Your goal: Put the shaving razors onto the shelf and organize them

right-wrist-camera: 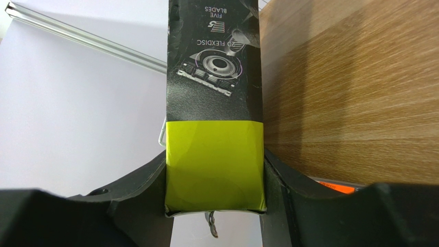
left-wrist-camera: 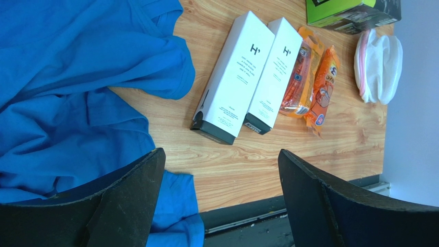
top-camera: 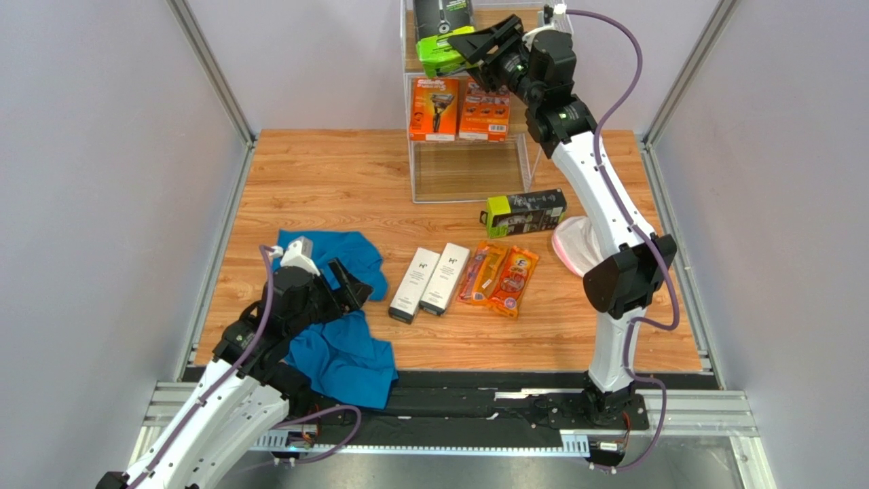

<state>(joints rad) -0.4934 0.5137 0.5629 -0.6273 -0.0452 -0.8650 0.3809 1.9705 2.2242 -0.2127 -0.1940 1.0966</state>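
Observation:
My right gripper [top-camera: 479,53] is shut on the lime-green end of a black razor box [top-camera: 447,49], held at the clear plastic shelf [top-camera: 413,153] near its top tier. In the right wrist view the box [right-wrist-camera: 214,103] sits between my fingers [right-wrist-camera: 144,190] beside a wooden tier [right-wrist-camera: 350,87]. Two orange boxes [top-camera: 457,108] stand on the middle tier. On the table lie a second black-and-green box [top-camera: 525,212], two white boxes [top-camera: 429,280] and two orange blister packs [top-camera: 498,275]. My left gripper [top-camera: 349,285] is open over blue cloth, its own view showing the white boxes [left-wrist-camera: 252,77] and blister packs [left-wrist-camera: 309,82].
A blue cloth [top-camera: 342,306] lies crumpled at the front left under my left arm. A round white pink-rimmed mesh item [top-camera: 573,250] lies beside the right arm. Metal frame rails edge the table.

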